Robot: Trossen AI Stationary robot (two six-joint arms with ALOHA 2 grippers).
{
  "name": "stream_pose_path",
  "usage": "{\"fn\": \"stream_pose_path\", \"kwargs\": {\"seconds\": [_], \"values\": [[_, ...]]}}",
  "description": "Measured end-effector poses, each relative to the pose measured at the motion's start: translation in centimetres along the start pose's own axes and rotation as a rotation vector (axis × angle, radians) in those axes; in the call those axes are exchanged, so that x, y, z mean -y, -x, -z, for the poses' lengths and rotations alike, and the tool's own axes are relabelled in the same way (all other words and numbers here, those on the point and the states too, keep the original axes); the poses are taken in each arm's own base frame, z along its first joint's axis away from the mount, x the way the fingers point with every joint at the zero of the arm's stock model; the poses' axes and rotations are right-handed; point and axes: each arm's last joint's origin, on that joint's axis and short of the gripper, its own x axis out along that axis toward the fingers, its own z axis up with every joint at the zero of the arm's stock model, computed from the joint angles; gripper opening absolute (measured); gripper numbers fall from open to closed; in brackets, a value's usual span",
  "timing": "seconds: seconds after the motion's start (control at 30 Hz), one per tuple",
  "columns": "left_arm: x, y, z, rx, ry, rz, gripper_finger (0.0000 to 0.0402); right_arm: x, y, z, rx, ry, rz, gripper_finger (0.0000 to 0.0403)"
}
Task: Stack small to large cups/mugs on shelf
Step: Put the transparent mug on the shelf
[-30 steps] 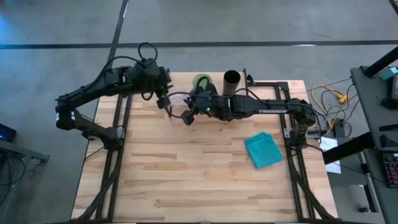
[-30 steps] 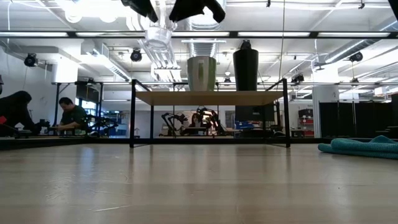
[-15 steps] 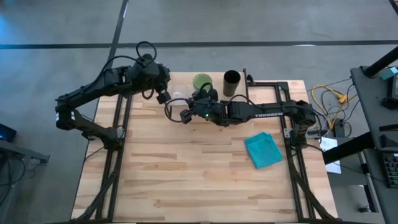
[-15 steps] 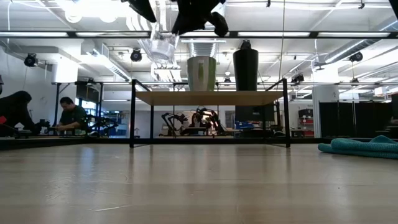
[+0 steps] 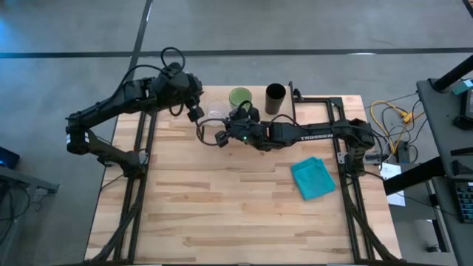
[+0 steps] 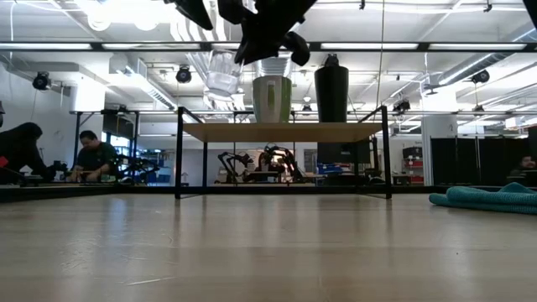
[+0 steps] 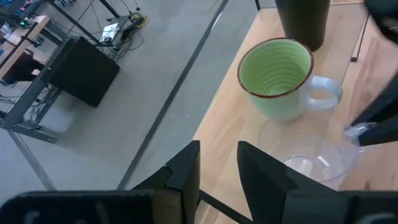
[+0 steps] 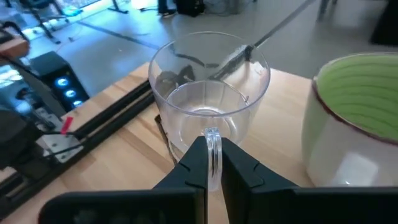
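Note:
The small clear glass cup [image 8: 208,93] hangs in the air in my right gripper [image 8: 213,163], left of the green mug [image 8: 357,118]. In the low view the glass cup [image 6: 222,74] is upright, higher than the shelf [image 6: 285,132] and near its left end. The green mug [image 6: 272,99] and the black cup [image 6: 331,92] stand on the shelf board. My left gripper [image 7: 217,171] is open and holds nothing, and it hovers by the table's far left, close to the glass cup [image 7: 311,163]. In the high view the glass cup [image 5: 211,120] is between both grippers. My right gripper pinches the glass cup's handle [image 8: 213,138] between its two fingers. The fingers come roughly level from the table's right side. The cup is lifted clear and upright, with its mouth up and its body out beyond the fingertips.
A teal folded cloth [image 5: 312,178] lies on the table's right half, well away from the arms. The near half of the wooden table [image 5: 222,222] is bare. People sit at desks in the room behind [image 6: 92,155].
The glass cup has gone from tilted to upright, sinking a little and shifting right toward the green mug. The right gripper has turned with it. The left gripper has drawn back slightly toward the table's far left, away from the cup.

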Motion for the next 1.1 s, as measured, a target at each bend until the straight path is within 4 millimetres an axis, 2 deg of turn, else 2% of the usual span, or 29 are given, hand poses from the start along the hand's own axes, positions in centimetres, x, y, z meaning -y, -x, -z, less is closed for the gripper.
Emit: {"fn": "stream_pose_path", "kwargs": {"seconds": [0.3, 0.37, 0.5, 0.63, 0.8, 0.97, 1.1], "values": [[0.0, 0.0, 0.0, 0.001, 0.001, 0.003, 0.0093, 0.4, -0.9, -1.7, 0.066, -0.016, -0.110, 0.0014], [0.0, 0.0, 0.0, 0.001, 0.001, 0.003, 0.0093, 0.5, -1.0, -1.6, 0.061, -0.013, -0.111, 0.0014], [0.0, 0.0, 0.0, 0.002, 0.001, 0.004, 0.0093, 0.2, -2.5, -0.2, 0.042, -0.021, -0.103, 0.0014], [0.0, 0.0, 0.0, 0.004, 0.003, 0.004, 0.0093, -1.2, -4.5, 0.4, 0.049, 0.004, -0.144, 0.0014], [-0.1, 0.2, 0.0, 0.011, 0.007, 0.002, 0.0093, -3.5, -6.2, -1.1, 0.032, 0.118, -0.166, 0.0014], [-0.8, 1.2, 0.4, 0.016, 0.029, -0.010, 0.0093, -4.1, -6.6, -2.1, -0.027, 0.226, -0.079, 0.0014], [-1.4, 2.2, 0.6, 0.043, 0.062, -0.024, 0.0093, -4.4, -6.4, -3.1, -0.018, 0.238, -0.060, 0.0014]]}}
